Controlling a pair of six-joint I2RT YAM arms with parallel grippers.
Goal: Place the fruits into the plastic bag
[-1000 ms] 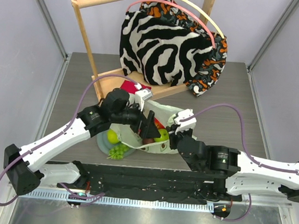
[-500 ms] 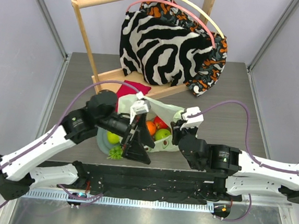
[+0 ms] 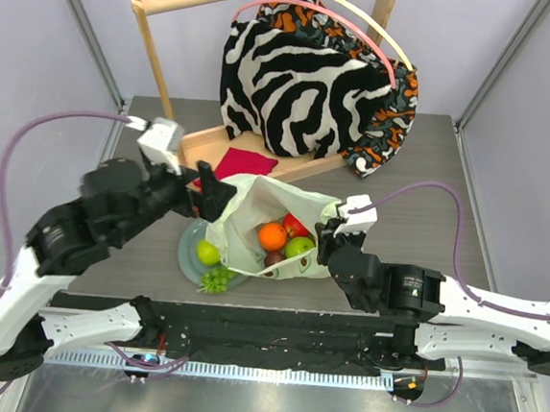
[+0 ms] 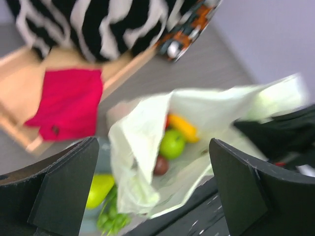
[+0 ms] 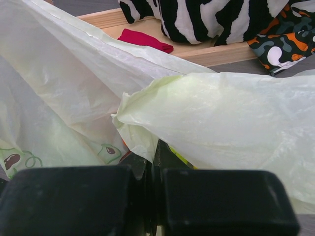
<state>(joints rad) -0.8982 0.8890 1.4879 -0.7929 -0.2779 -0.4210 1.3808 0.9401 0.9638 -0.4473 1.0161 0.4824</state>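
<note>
1. The left pincer (image 3: 214,189) has lifted and swung back to the left from over the bag's near side. It now hangs beside the bag's left rim, jaws wide and holding nothing. The right pincer (image 3: 328,240) has not shifted.
2. The worktop (image 3: 423,161) carries a wooden rack (image 3: 162,71) draped with zebra-striped fabric (image 3: 295,82), well beyond both pincers.
3. The plastic bag (image 3: 245,218) lies between the two pincers with its mouth gaping upward. The right pincer is clamped on its right rim, the film pinched between the closed fingers (image 5: 74,196).
4. A red cloth (image 3: 243,160) lies on the rack's base, just beyond the left pincer.
5. A grey-green plate (image 3: 189,256) sits on the near side of the left pincer, partly under the bag's left flap.
6. Inside the bag, left of the right pincer, lie an orange (image 3: 272,236), a red apple (image 3: 295,225), a green apple (image 3: 298,248) and a dark plum (image 3: 272,260). The left wrist view also shows a yellow mango (image 4: 183,127).
7. A green pear (image 3: 208,252) and a grape bunch (image 3: 217,279) rest on the plate, outside the bag and nearer than the left pincer.
</note>
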